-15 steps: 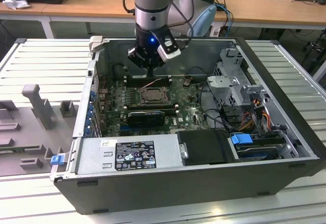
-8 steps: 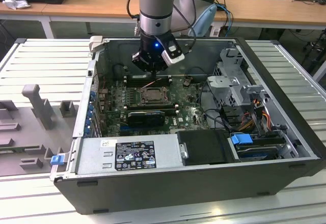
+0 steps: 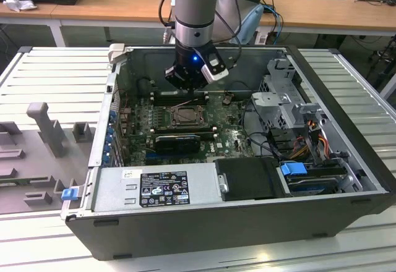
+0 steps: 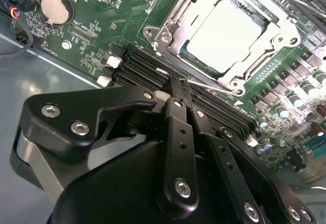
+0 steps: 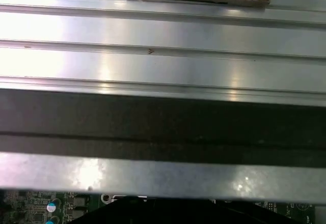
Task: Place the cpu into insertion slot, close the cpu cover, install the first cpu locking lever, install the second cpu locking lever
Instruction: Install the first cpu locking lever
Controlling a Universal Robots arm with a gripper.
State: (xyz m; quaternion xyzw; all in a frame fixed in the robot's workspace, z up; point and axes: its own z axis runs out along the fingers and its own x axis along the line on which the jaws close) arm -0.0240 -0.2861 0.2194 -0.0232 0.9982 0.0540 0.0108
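In the second wrist view the cpu (image 4: 224,33) lies flat in the insertion slot (image 4: 175,56), its pale top showing through the cut-out of the cpu cover (image 4: 277,43), which lies down over it. A thin wire locking lever (image 4: 214,86) runs along the socket's near edge. My gripper (image 4: 178,90) is shut, its fingertips right at that lever's free end; whether they touch it is unclear. In the exterior view the gripper (image 3: 188,89) hangs just behind the insertion slot (image 3: 184,116) inside the open computer case.
Long black memory slots (image 4: 145,66) lie between my fingers and the socket. A coin battery (image 4: 53,9) sits on the board. The case holds a black card (image 3: 177,142), a power supply (image 3: 158,188), a drive cage (image 3: 291,108) and cables (image 3: 309,142).
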